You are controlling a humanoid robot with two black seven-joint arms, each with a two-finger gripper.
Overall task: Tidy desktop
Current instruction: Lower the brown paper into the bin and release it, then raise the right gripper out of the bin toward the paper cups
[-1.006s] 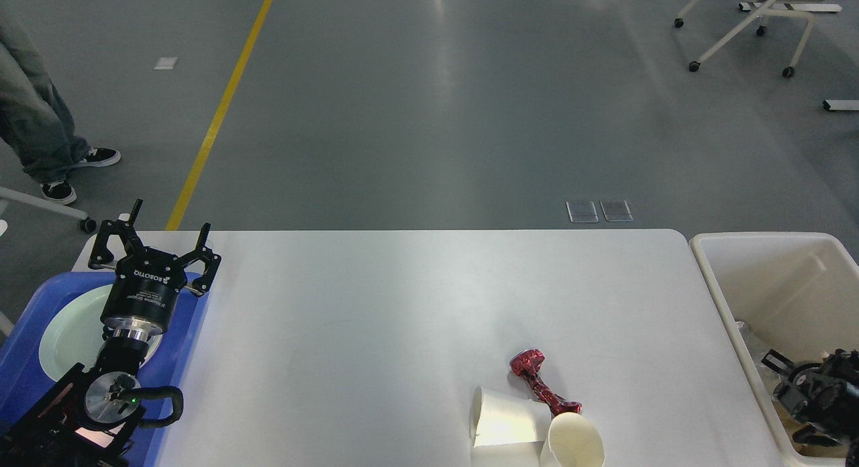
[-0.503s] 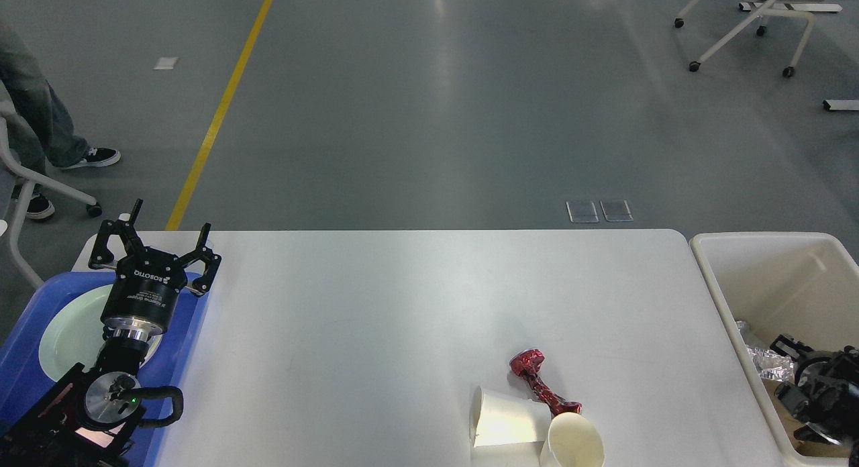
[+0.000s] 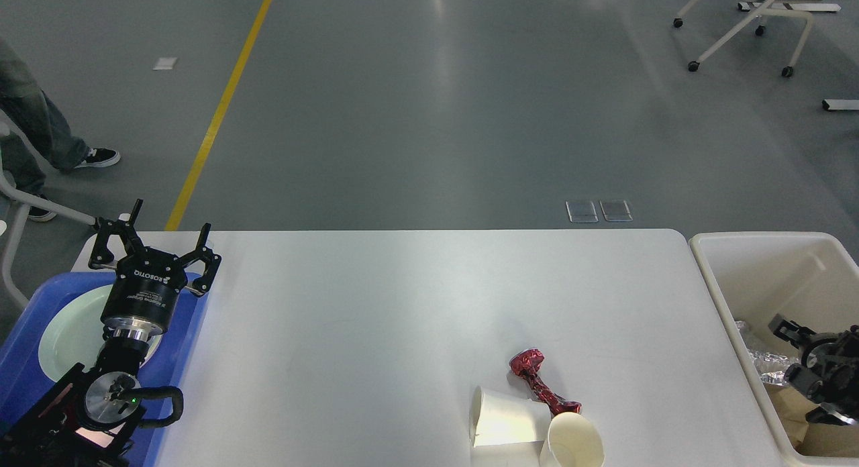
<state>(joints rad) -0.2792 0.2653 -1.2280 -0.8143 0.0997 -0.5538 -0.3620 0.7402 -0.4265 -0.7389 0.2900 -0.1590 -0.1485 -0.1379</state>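
Three pieces of litter lay at lower centre-right of the desktop [image 3: 402, 306]: two paper cups [image 3: 500, 417] on their sides and a crumpled red wrapper [image 3: 542, 381] touching them, its long axis running upper left to lower right. Right gripper [image 3: 795, 343] sat inside the cream bin [image 3: 711, 266] at the frame's right edge, fingers too dark to tell apart. Left gripper [image 3: 154, 242], fingers spread and empty, hung over the blue tray [image 3: 194, 319] at far left. Judged right arm nearer; litter lay to its left.
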